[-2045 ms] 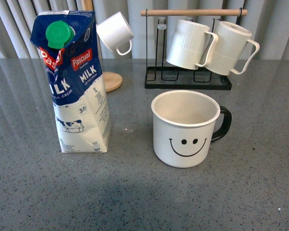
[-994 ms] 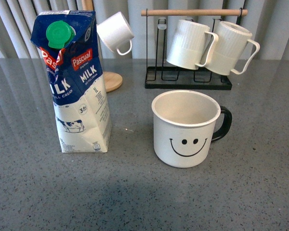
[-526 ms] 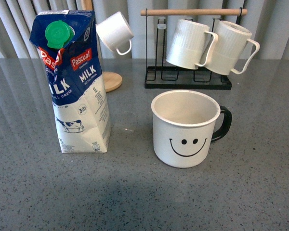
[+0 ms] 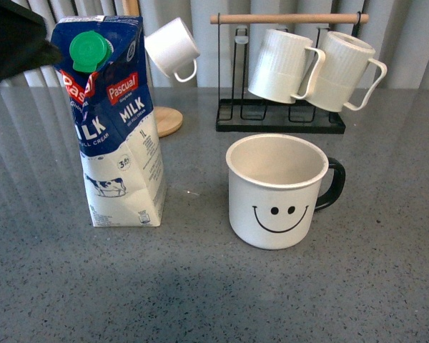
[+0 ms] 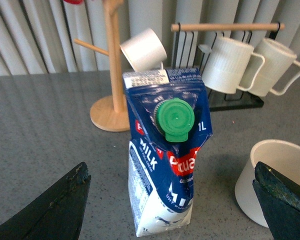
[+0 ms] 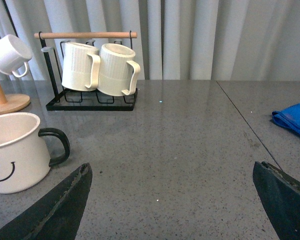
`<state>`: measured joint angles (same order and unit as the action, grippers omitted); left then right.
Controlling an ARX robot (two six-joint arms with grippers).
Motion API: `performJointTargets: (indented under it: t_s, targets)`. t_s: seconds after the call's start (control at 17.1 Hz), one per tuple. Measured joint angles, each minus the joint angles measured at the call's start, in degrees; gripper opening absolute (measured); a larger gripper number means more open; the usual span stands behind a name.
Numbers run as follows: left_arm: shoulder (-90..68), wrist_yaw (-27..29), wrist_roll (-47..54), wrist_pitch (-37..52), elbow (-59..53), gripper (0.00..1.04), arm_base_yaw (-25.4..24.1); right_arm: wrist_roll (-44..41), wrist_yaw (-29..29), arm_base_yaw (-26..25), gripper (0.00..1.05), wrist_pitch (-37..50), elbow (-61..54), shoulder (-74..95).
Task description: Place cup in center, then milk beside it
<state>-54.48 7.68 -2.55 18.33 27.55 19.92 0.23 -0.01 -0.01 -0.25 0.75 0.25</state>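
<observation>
1. At bench (image 4: 200, 300) centre: cup (image 4: 275, 193), upright; centring looks done.
2. Toward left edge: milk (image 4: 114, 121), near cup, apart; placement judged unfinished.
3. Left gripper (image 5: 170, 167): jaws apart near milk, nothing held.
4. Right gripper (image 6: 171, 167): jaws apart, empty.

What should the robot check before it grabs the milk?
1. Left gripper open: ok, jaws wide apart.
2. Milk lined up in front of it: ok, by the left wrist view.
3. Milk upright, green cap on: ok.
4. Cup upright, apart from the milk: ok.
5. Bare table between them: ok.
6. Right gripper open, holding nothing: ok.
</observation>
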Motion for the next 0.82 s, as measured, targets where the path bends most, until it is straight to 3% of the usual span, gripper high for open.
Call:
performJointTargets:
  t_s: [0.29,0.7,0.82]
  targets:
    - [-15.89,0.11,-0.55,2.27,7.76,0.98,1.25,0.00,0.00,0.00,0.98,0.00,0.00,0.00]
    - [-24.06,4.17,-4.59,6.16,11.19,0.98,1.29,0.00,0.00,0.00,0.98,0.00,0.00,0.00]
    - [-24.24,4.50,-4.59,6.78,11.28,0.76,1.31,0.00,0.00,0.00,0.98,0.00,0.00,0.00]
